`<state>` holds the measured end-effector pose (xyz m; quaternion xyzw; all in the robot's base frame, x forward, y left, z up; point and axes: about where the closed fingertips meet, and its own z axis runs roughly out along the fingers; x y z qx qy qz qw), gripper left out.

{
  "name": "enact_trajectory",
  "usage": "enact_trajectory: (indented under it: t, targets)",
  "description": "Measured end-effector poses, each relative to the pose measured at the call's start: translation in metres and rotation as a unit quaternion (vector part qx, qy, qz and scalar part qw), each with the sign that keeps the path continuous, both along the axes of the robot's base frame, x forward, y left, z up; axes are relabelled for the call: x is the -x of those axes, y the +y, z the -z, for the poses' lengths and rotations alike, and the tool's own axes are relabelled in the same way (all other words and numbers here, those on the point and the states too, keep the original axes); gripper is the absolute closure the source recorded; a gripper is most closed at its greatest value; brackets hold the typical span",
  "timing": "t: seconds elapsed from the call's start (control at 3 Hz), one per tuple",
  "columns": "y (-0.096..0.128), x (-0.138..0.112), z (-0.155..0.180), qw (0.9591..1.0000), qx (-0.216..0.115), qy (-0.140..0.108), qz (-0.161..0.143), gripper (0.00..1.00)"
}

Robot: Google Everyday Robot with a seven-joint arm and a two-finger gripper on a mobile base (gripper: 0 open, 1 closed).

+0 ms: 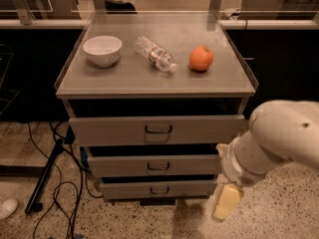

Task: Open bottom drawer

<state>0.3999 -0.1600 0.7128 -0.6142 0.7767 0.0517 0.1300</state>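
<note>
The grey cabinet has three drawers. The bottom drawer (159, 189) is the lowest, with a small dark loop handle (159, 190) at centre; its front sits shut, like the two above. My gripper (225, 203) hangs from the white arm (279, 138) at the lower right, just right of the bottom drawer's front and apart from the handle. Its yellowish fingers (227, 202) point down toward the floor.
On the cabinet top (124, 78) are a white bowl (102, 50), a lying plastic bottle (156, 55) and an orange (201, 59). Black cables and a stand leg (47, 173) lie on the speckled floor at left. Dark counters stand behind.
</note>
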Motion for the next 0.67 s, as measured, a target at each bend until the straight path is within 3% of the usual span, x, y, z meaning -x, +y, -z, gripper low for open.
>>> enact_trajectory:
  t: [0.67]
  targets:
    - [0.037,-0.012,0.111,0.9993,-0.023,0.030,-0.006,0.00]
